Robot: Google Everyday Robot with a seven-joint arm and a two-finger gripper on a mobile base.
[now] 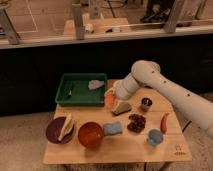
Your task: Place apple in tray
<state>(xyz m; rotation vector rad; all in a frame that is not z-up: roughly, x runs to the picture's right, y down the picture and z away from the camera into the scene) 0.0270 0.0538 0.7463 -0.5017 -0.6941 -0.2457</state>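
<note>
The apple (pixel 109 100) is a small orange-red fruit, showing just below my gripper (pixel 111 96), right by the right wall of the tray. The dark-green tray (pixel 76 99) stands at the table's back left. It holds a grey lump (pixel 95 84) and a small dark item (pixel 70 91). My white arm (pixel 160 90) reaches in from the right, and the gripper is shut on the apple, held well above the table. The fingers are mostly hidden by the wrist.
On the wooden table (pixel 115 154): a maroon plate (pixel 54 134) with a yellowish item, a red-orange bowl (pixel 91 134), a blue sponge (pixel 113 128), a dark pile (pixel 136 122), a red chilli (pixel 164 122), a blue cup (pixel 155 136), a dark cup (pixel 145 104), a grey wedge (pixel 121 107).
</note>
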